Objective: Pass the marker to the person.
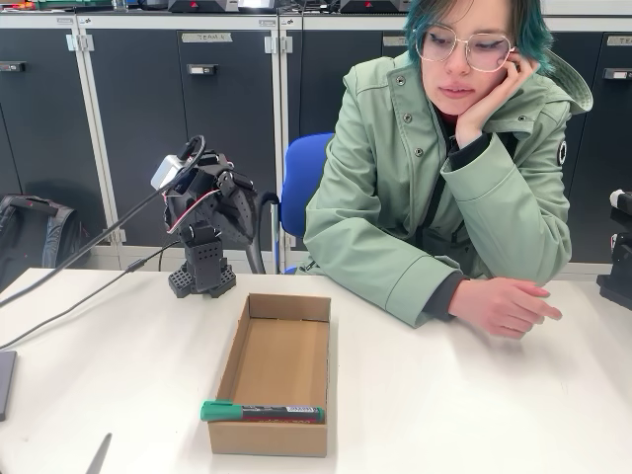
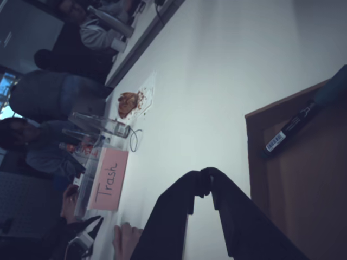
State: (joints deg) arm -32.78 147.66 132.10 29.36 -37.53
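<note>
- So the marker (image 1: 262, 411) just lies flat at the near end of the box (image 1: 279, 336), green cap pointing left in the fixed view, right against the near wall.
- The arm (image 1: 204, 212) sits folded up at the far side of the table (image 1: 474, 395), well apart from the marker, box between them.
- In the wrist view the gripper (image 2: 205, 179) has its tips pressed together, nothing in it, and the marker (image 2: 290, 131) shows off to the right.
- The person (image 1: 444, 168) sits far right, one hand (image 1: 504, 304) resting on the table, chin on the other.
</note>
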